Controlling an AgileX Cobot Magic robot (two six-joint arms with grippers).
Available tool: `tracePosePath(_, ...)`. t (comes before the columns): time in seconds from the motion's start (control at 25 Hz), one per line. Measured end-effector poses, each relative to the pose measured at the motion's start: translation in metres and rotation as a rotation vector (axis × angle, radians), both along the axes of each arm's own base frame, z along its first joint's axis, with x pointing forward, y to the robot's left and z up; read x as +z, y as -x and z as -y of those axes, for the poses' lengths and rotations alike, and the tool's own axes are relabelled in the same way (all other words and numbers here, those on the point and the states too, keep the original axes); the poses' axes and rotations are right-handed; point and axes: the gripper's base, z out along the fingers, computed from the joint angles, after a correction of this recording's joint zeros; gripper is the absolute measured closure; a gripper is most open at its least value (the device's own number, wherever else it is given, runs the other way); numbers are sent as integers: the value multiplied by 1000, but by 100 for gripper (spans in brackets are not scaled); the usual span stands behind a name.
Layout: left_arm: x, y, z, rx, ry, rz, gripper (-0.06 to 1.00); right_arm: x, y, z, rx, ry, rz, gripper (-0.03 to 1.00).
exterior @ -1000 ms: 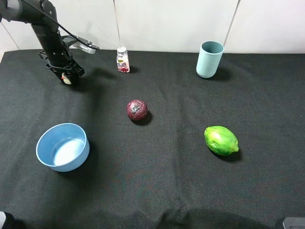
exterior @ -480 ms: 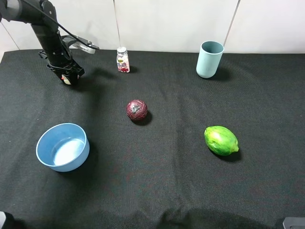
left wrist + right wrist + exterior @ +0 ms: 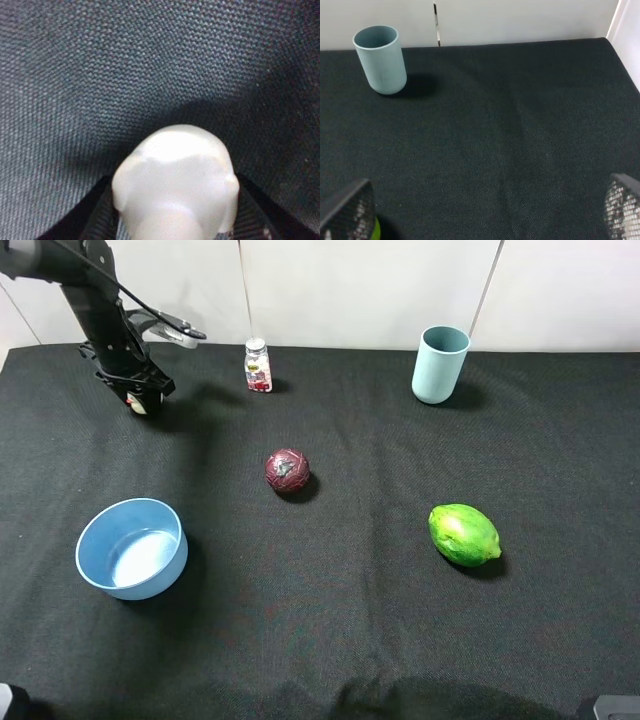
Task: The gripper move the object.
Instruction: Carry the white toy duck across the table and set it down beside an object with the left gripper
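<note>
My left gripper [image 3: 141, 399] is at the far left back of the black table, pointing down, on its black arm [image 3: 100, 315]. It is shut on the object, a tiny cream-white toy [image 3: 139, 407]. In the left wrist view the toy [image 3: 175, 182] sits between the two black fingers [image 3: 95, 217], close over the cloth. I cannot tell whether it touches the cloth. My right gripper [image 3: 487, 207] shows only in the right wrist view. It is open and empty, with its fingertips [image 3: 350, 207] wide apart above the cloth.
A small bottle with a red label [image 3: 258, 366] stands at the back. A dark red onion [image 3: 287, 470] lies mid-table. A blue bowl [image 3: 131, 548] is front left, a green lime [image 3: 464, 534] right. A pale blue cup [image 3: 438, 364] [image 3: 380, 59] is back right.
My left gripper, with the toy in it, has closed slightly. Nothing else has moved.
</note>
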Motion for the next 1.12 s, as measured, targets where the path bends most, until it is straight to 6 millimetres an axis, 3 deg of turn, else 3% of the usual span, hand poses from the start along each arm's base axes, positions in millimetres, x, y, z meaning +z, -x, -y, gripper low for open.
tracePosePath(0.32, 18, 5, -1, 28, -1, -20, 42, 0, 0, 0, 0, 0, 0, 27)
tracePosePath(0.84, 81, 22, -2, 79, 2, -9, 42, 0, 0, 0, 0, 0, 0, 27)
tracePosePath(1.12, 102, 33, 1, 90, 24, -40, 42, 0, 0, 0, 0, 0, 0, 27)
